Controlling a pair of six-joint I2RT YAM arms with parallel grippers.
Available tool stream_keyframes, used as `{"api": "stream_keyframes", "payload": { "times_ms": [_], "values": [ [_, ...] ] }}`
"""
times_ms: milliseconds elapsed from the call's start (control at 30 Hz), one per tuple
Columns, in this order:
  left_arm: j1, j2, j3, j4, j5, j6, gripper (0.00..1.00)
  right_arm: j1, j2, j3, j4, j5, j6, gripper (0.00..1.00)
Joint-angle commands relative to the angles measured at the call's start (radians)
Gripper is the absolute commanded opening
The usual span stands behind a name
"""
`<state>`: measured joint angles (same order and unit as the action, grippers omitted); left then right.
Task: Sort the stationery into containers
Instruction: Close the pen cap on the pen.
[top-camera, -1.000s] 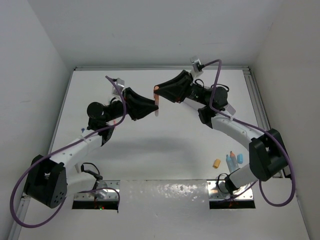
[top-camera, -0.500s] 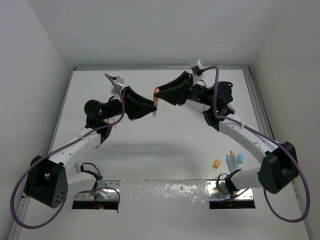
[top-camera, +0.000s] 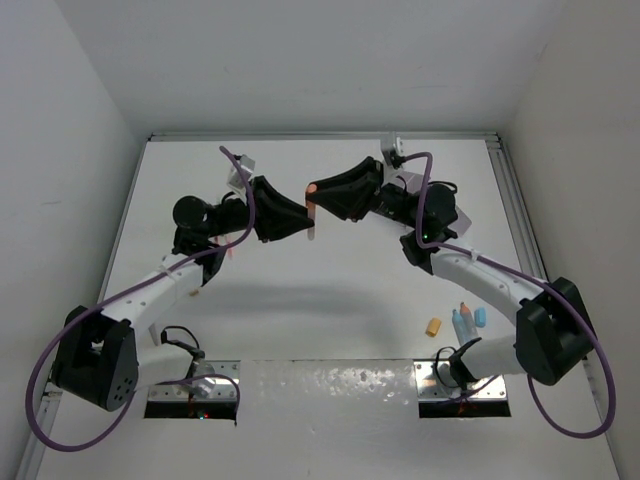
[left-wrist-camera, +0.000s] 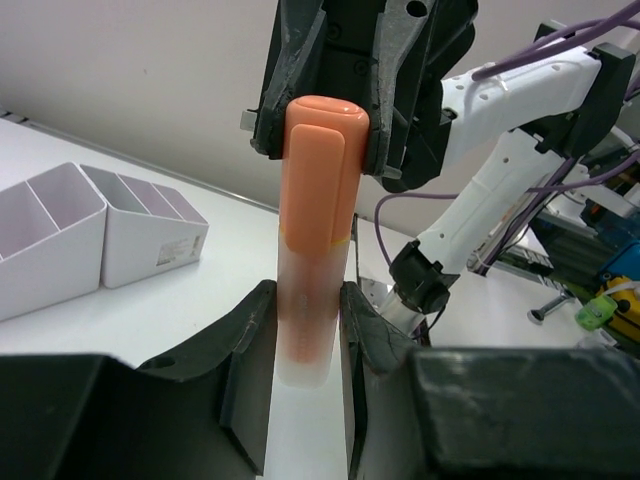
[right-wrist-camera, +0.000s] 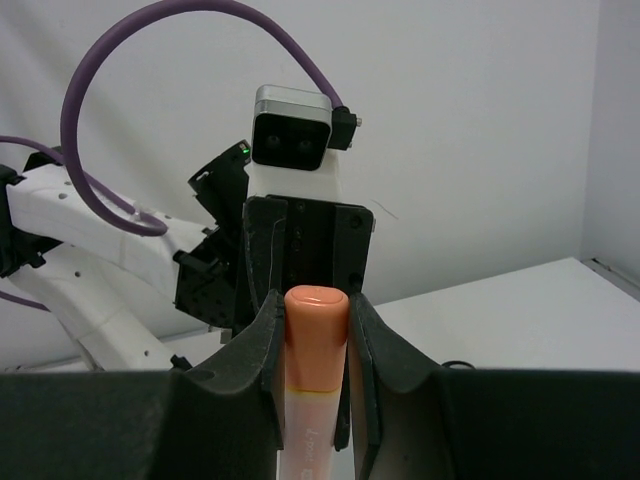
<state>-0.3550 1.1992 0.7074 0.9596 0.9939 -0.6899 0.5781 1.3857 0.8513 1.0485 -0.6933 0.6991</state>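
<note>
Spanning the white-walled booth (top-camera: 300, 60), a white table (top-camera: 330, 290) bears the white organiser (left-wrist-camera: 100, 240).

I work over a white table (top-camera: 330, 300) boxed in by plain white walls. The back wall (top-camera: 320, 60) fills the top of the overhead view, and the left wall (top-camera: 50, 150) and right wall (top-camera: 590, 120) slant down either side. A metal rail (top-camera: 508, 200) runs along the table's right edge. A shiny speckled plate (top-camera: 330, 380) lies at bottom centre. The light is soft and even, and a faint shadow (top-camera: 290, 290) crosses the table's middle.
</note>
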Motion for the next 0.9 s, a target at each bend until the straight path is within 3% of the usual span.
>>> {"api": "stream_keyframes", "payload": {
  "times_ms": [0,367,533,700,867],
  "values": [
    [0.03,-0.05,0.141,0.32,-0.204,-0.03,0.0,0.04,0.079,-0.129,-0.285,-0.193,-0.029,0.0],
    [0.039,-0.05,0.153,0.338,-0.209,-0.043,0.0,0.058,0.161,-0.163,-0.14,-0.279,0.089,0.0],
    [0.031,-0.061,0.145,0.332,-0.183,-0.01,0.0,0.06,0.144,-0.138,-0.258,-0.244,0.005,0.0],
    [0.019,-0.084,0.109,0.309,-0.141,0.064,0.0,0.06,0.095,-0.034,-0.494,-0.213,-0.111,0.32],
    [0.01,-0.093,0.075,0.278,-0.113,0.098,0.0,0.06,0.052,0.052,-0.588,-0.163,-0.167,0.45]
  ]
}}
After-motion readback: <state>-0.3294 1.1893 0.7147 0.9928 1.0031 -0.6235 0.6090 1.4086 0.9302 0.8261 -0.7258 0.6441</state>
